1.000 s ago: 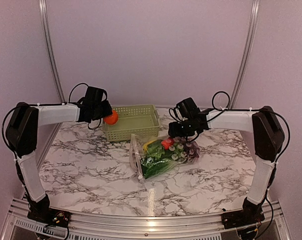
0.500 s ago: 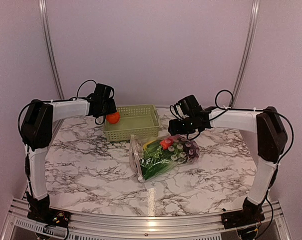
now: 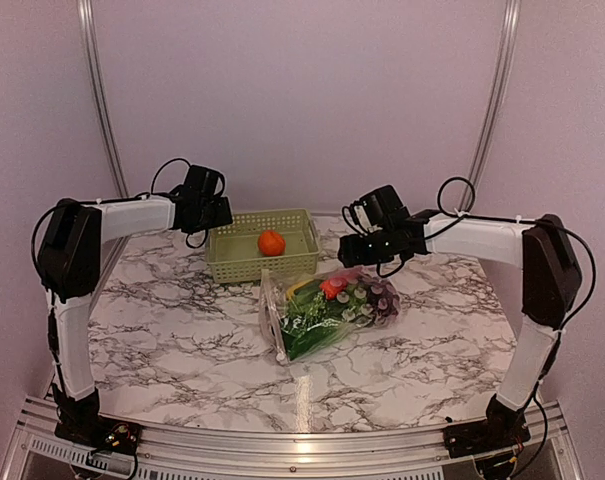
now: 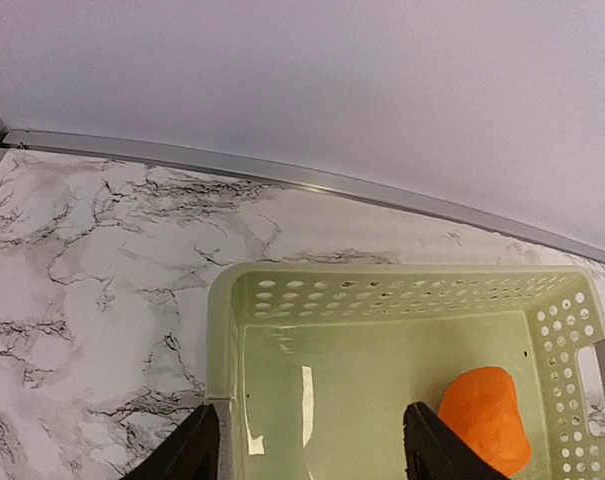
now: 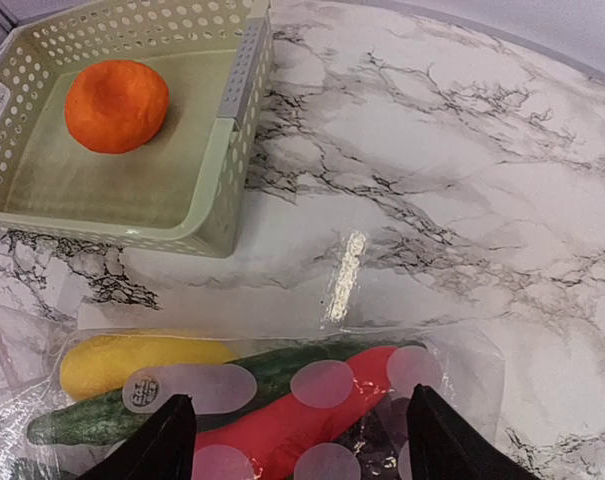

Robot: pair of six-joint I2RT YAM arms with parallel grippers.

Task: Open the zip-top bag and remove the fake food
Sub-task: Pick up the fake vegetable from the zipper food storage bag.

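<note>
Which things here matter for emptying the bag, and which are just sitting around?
Job in hand:
- zip-top bag
- fake food inside the bag
- orange piece, already out and lying in the basket

Lying about:
- pale green basket, not named in the job, only holding the orange piece
- marble table

Top view: fixed, high, behind arm bases; looks forward and down; far off; takes in whole desk (image 3: 182,340), both arms, basket (image 3: 237,265), zip-top bag (image 3: 327,305); left wrist view: close over basket's left end, tilted down toward rear wall (image 4: 332,80); left claw (image 4: 312,452) tips at bottom edge; right wrist view: close over zip-top bag, facing down and toward basket; right claw (image 5: 304,445) tips at bottom edge; shared by all three: basket with orange fake food piece (image 5: 116,105) inside; zip-top bag shared by top and right wrist views only
</note>
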